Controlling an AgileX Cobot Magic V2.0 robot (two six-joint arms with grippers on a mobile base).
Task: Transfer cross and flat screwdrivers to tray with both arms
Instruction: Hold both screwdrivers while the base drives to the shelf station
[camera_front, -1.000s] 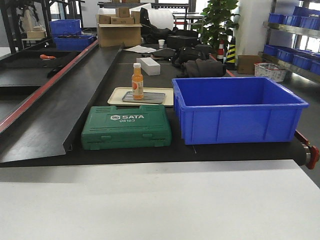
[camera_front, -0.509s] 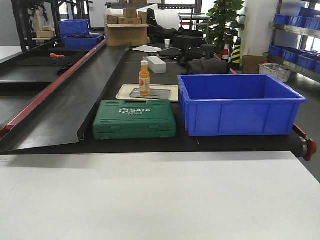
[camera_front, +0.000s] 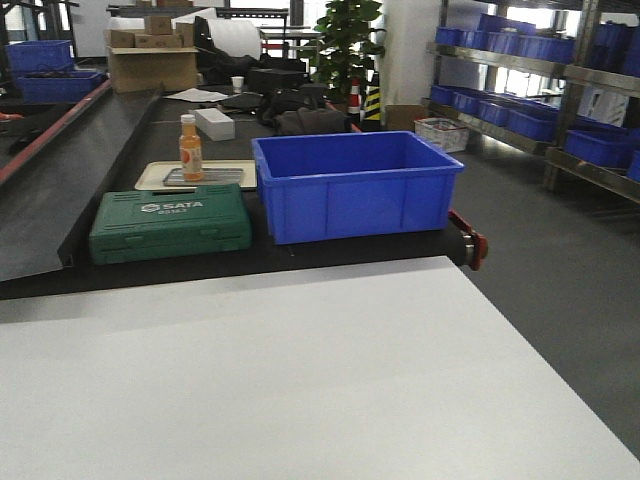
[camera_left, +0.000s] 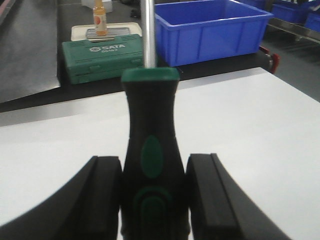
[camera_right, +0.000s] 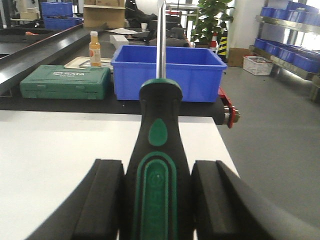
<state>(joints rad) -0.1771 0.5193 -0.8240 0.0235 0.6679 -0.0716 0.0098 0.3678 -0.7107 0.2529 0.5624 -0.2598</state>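
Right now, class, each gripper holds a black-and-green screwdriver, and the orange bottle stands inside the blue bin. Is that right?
No. The orange bottle stands on the beige tray beside the blue bin, not inside it, as the front-facing view shows. The left gripper does hold the left screwdriver, and the right gripper the right screwdriver.

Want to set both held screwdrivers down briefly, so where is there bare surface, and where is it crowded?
The white table is bare across, from the edge of the black belt to its right side by the floor. The belt's near strip is crowded: green case, blue bin, beige tray with orange bottle behind. Only a narrow gap separates case and bin.
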